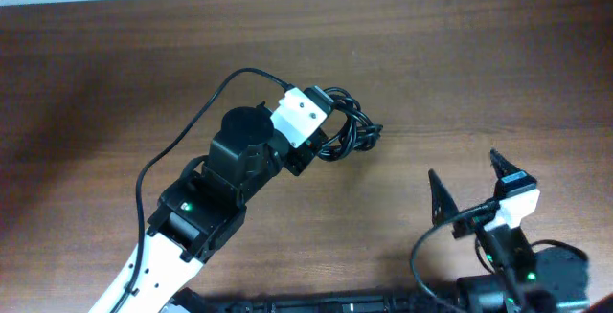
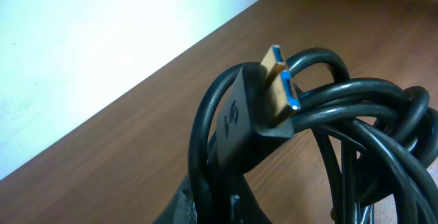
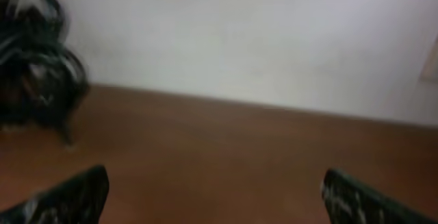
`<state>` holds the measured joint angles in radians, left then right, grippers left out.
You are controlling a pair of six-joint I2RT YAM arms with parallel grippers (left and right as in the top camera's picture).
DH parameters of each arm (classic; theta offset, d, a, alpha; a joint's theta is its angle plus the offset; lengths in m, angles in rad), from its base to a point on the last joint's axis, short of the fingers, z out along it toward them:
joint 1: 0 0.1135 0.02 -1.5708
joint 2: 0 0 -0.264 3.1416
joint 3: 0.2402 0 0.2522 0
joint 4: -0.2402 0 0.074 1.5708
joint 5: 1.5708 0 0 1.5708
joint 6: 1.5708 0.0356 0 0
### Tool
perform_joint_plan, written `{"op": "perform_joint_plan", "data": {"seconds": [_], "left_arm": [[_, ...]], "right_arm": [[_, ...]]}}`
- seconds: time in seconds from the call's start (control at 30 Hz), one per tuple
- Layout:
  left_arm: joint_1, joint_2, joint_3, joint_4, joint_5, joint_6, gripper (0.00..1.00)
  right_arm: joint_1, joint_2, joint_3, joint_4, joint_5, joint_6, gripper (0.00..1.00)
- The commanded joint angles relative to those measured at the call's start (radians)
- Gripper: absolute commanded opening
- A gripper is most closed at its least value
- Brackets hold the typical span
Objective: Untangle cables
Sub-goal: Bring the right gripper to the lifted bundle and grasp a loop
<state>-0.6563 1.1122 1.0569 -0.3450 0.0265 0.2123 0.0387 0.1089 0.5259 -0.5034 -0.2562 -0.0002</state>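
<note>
The cables (image 1: 350, 126) are a tangled black bundle held above the wooden table, just right of my left gripper (image 1: 321, 145), which is shut on them. In the left wrist view the bundle (image 2: 356, 114) fills the right part of the frame, with a black plug with a gold and blue tip (image 2: 277, 90) pointing up between the fingers. My right gripper (image 1: 469, 184) is open and empty at the front right, well apart from the bundle. In the right wrist view its two fingers (image 3: 215, 196) frame bare table, and the blurred bundle (image 3: 37, 66) sits at the far left.
The wooden table (image 1: 460, 55) runs to a pale wall at the back. A thicker black arm wire (image 1: 182, 136) loops left of my left arm. Dark equipment lies along the front edge (image 1: 316, 303).
</note>
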Motion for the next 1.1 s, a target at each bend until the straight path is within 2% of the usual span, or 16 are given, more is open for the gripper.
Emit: {"op": "perform_joint_plan", "data": {"seconds": [0.0, 0.13, 0.27, 0.33, 0.43, 0.53, 0.63, 0.73, 0.9, 1.07], "left_arm": [[-0.004, -0.021, 0.018, 0.015, 0.023, -0.017, 0.00], [-0.004, -0.021, 0.018, 0.006, 0.118, -0.022, 0.00], [-0.004, -0.022, 0.018, -0.038, 0.118, -0.024, 0.00], [-0.004, -0.022, 0.018, -0.045, 0.143, -0.023, 0.00], [-0.004, -0.022, 0.018, -0.044, 0.332, 0.143, 0.00], [-0.004, -0.022, 0.018, -0.044, 0.388, 0.183, 0.00], [-0.004, -0.022, 0.018, -0.030, 0.435, 0.204, 0.00], [-0.004, -0.022, 0.018, -0.029, 0.509, 0.333, 0.00], [-0.004, -0.021, 0.018, -0.002, 0.542, 0.343, 0.00], [-0.004, -0.021, 0.018, 0.014, 0.720, 0.343, 0.00]], "right_arm": [[-0.006, 0.139, 0.169, -0.100, -0.142, 0.003, 0.98], [-0.006, 0.378, 0.404, -0.318, -0.319, 0.004, 0.98], [-0.006, 0.491, 0.451, -0.308, -0.397, 0.010, 0.98], [-0.006, 0.501, 0.451, -0.290, -0.489, 0.019, 0.98], [-0.006, 0.500, 0.451, -0.290, -0.561, 0.019, 0.99], [-0.006, 0.500, 0.451, -0.290, -0.599, 0.019, 0.75], [-0.006, 0.500, 0.451, -0.290, -0.606, 0.019, 0.75], [-0.006, 0.500, 0.451, -0.290, -0.609, 0.019, 0.75], [-0.006, 0.501, 0.451, -0.285, -0.608, 0.019, 0.76], [-0.006, 0.501, 0.451, -0.269, -0.539, 0.019, 0.76]]}}
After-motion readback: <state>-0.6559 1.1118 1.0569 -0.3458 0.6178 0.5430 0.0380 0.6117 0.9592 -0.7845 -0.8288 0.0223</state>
